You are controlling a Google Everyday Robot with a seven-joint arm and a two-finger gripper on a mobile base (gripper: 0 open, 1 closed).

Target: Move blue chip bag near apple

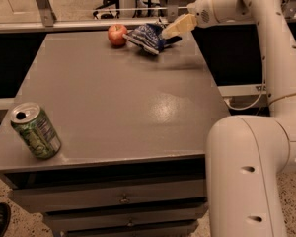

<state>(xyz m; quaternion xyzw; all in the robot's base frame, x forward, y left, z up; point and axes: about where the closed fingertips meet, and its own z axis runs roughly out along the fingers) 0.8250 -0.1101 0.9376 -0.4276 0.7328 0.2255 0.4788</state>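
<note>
The blue chip bag point(146, 36), dark navy with white lettering, lies on the far edge of the grey table point(113, 107). The small red apple point(117, 34) sits just left of it, nearly touching it. My gripper point(173, 28) reaches in from the right on the white arm and sits at the bag's right end, slightly above the table. Its tip overlaps the bag's right edge. It is open and does not grip the bag.
A green soda can point(34, 130) stands at the table's near left corner. My white arm point(266, 58) runs down the right side past the table edge. Metal railings and chair legs stand behind the table. Drawers sit under the front edge.
</note>
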